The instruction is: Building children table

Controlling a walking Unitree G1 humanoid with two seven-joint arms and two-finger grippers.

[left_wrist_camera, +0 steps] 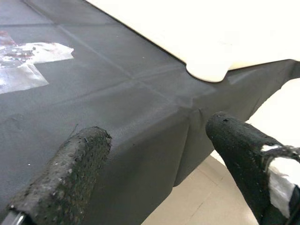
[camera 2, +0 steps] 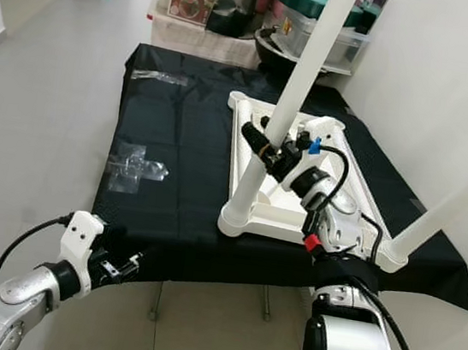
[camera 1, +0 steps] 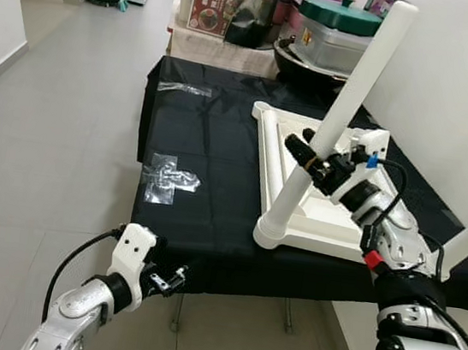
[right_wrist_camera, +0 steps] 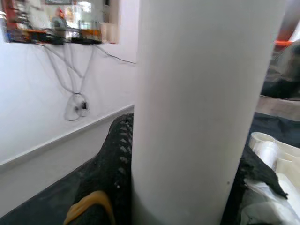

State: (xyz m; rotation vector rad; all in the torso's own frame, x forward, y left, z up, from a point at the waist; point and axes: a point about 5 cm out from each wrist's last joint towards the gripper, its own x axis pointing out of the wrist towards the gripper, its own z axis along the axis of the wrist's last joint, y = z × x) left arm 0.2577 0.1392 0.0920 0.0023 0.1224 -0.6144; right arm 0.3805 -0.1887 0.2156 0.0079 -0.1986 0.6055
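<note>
White leg (camera 1: 346, 112) gripped at the upturned tabletop (camera 1: 328, 212)
The right gripper (camera 1: 315, 158) was closed around it; the left gripper (left_wrist_camera: 154, 154) was held spread, empty, by the black cloth (camera 1: 196, 135)

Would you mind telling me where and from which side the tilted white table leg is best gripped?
Grip the white leg near the middle of its shaft, well above the socket in the tabletop, coming side-on from the robot's right. The right gripper already clamps there; the round, smooth tube suits fingers across it.
</note>
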